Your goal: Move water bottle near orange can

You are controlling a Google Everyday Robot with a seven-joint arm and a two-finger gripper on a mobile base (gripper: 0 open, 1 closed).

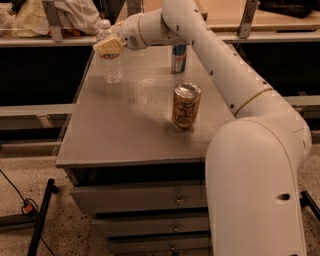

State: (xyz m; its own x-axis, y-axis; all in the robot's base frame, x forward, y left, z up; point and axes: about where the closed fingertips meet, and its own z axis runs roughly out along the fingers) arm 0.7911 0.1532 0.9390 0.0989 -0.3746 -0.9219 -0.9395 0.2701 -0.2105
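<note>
The water bottle (112,67) is clear with a white cap and stands upright at the far left corner of the grey table (125,135). My gripper (108,46) is at the bottle's upper part and overlaps its neck. I cannot tell whether it holds the bottle. The orange can (186,105) has a silver top and swirl artwork. It stands upright near the table's middle right, well apart from the bottle. My white arm reaches across the table from the right.
A slim blue-and-silver can (179,58) stands at the back of the table behind the orange can. A shelf with cloth and clutter (65,15) runs behind the table. Drawers (140,200) sit under the tabletop. A cable lies on the floor at the left.
</note>
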